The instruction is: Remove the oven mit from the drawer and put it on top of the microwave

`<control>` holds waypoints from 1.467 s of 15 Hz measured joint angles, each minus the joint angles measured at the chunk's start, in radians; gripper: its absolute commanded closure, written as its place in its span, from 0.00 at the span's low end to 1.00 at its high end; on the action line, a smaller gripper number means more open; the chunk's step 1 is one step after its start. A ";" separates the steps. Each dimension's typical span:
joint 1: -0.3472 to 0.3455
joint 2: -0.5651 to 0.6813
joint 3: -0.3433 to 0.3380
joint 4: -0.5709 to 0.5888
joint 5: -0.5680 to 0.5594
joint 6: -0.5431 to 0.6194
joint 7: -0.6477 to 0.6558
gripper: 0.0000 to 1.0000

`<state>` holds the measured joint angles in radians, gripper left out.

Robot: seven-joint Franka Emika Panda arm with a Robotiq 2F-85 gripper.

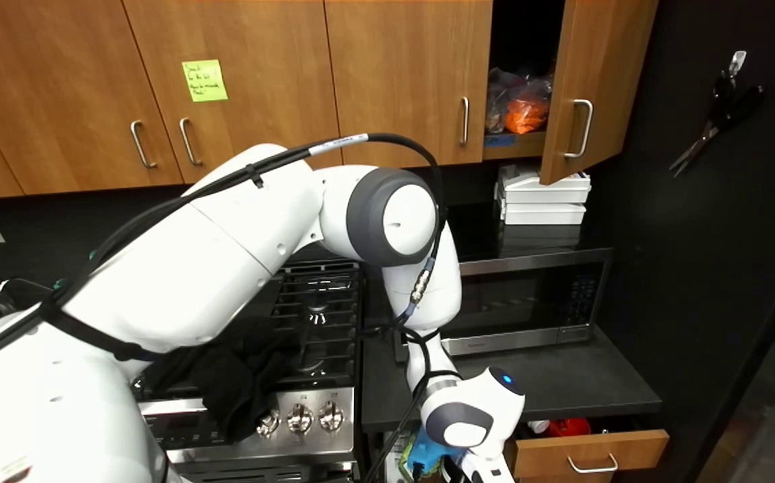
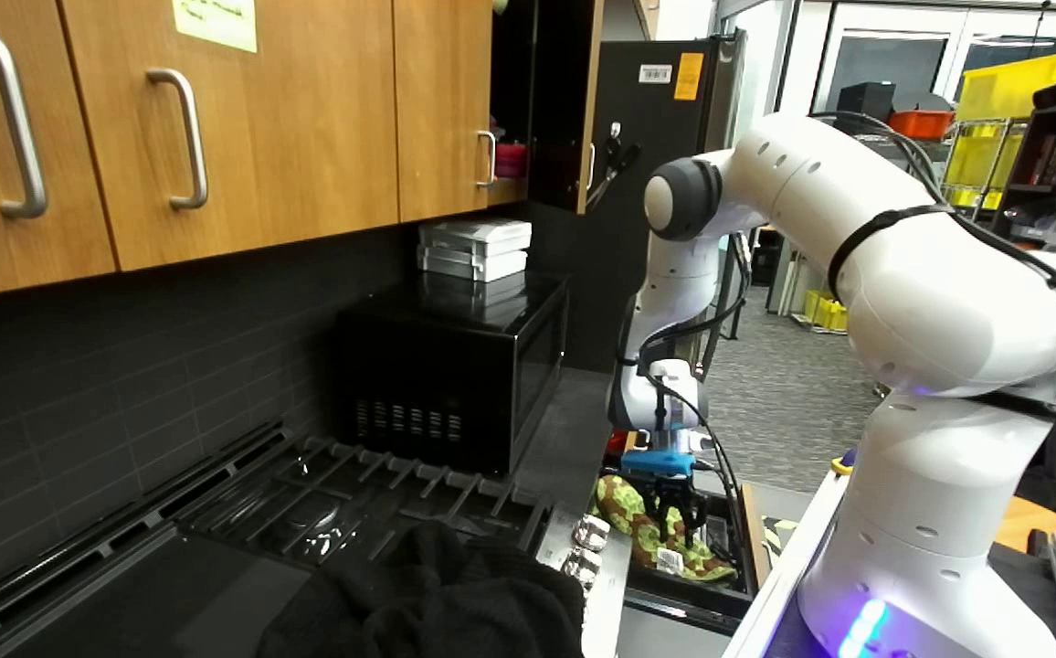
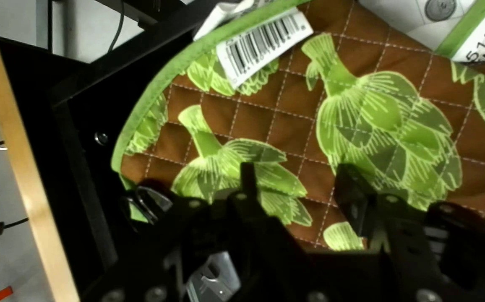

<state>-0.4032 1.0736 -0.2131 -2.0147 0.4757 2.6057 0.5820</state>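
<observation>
Several handwritten lines are carried by a yellow note (image 1: pixel 204 80), too small to be made out, on a smooth wooden cabinet (image 1: pixel 247 40) in an exterior view. Rightward, a crumpled black cloth (image 1: pixel 233 389) is seen draped over the stove (image 1: pixel 317 315), and then the microwave (image 1: pixel 528 298) is reached: dark glass framed in steel, white boxes (image 1: pixel 544 213) stacked on top. Over to the wrist view: at left, the drawer (image 3: pixel 27 176) is edged in pale wood, and inside it the oven mit (image 3: pixel 293 126) is found, brown quilted cloth printed with green artichokes. A barcode tag (image 3: pixel 263 46) is attached near its green border. Over it the gripper (image 3: pixel 297 176) is held, fingers (image 3: pixel 248 180) parted; whether cloth is touched cannot be told. Far right, a white label (image 3: pixel 483 40) is marked "51583".
</observation>
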 measured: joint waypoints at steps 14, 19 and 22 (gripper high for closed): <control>0.003 -0.001 -0.005 -0.039 0.005 0.053 -0.097 0.54; -0.006 -0.007 0.017 -0.034 0.005 0.091 -0.151 0.95; -0.025 -0.007 0.037 -0.028 0.005 0.108 -0.176 1.00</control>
<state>-0.4279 1.0665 -0.1758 -2.0425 0.4809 2.7139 0.4064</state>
